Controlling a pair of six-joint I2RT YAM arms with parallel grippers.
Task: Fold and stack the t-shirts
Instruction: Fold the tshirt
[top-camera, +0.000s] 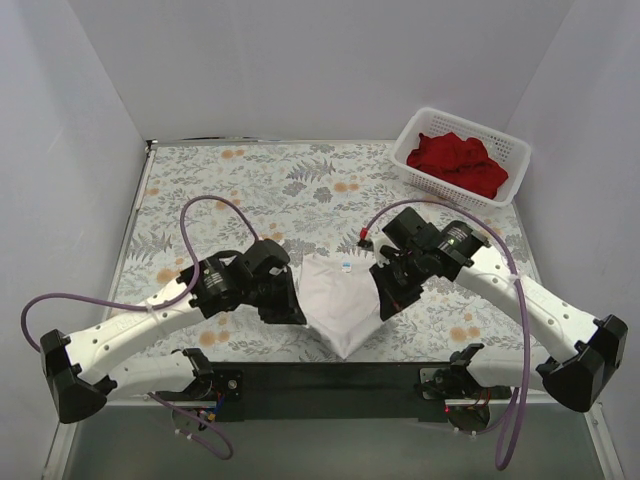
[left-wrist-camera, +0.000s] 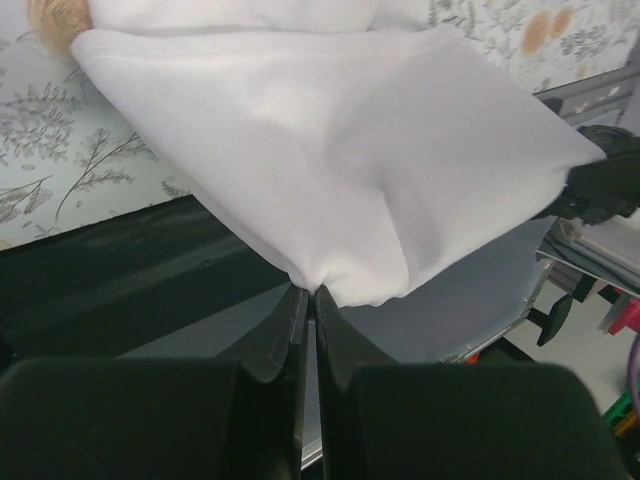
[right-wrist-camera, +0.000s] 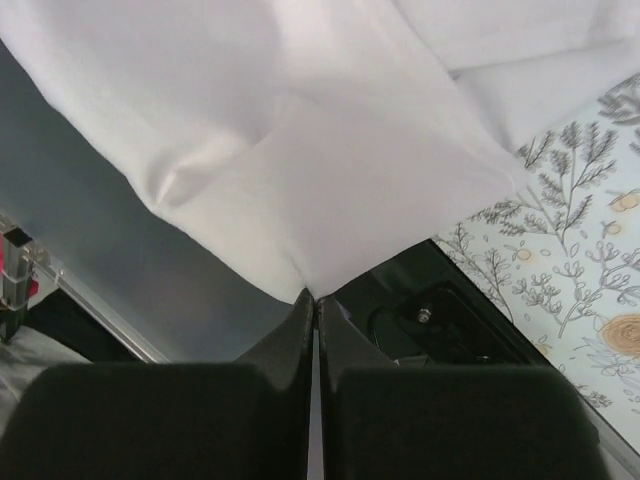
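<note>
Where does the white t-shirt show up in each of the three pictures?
Top external: white t-shirt low in the centre of the picture.
Left wrist: fills the upper middle, pinched by the left hand.
Right wrist: fills the upper left, pinched by the right hand.
Shared landmark: the floral tablecloth.

the white t-shirt (top-camera: 340, 305) is plain, no print at all, with just a tiny blue mark (top-camera: 346, 266) at its collar. the counter (top-camera: 250, 180) under it is pale, covered in a grey-green leaf pattern with scattered orange blossoms. the left claw (left-wrist-camera: 308, 292) and right claw (right-wrist-camera: 316, 298) at the shirt's edges are both matt black. the left arm (top-camera: 130, 335) and right arm (top-camera: 540, 305) either side of the shirt are white with black joints, trailing purple cables (top-camera: 524, 400). beyond the shirt to its right, the red t-shirts (top-camera: 460, 160) are a solid deep red in a white lattice basket (top-camera: 415, 135).
</note>
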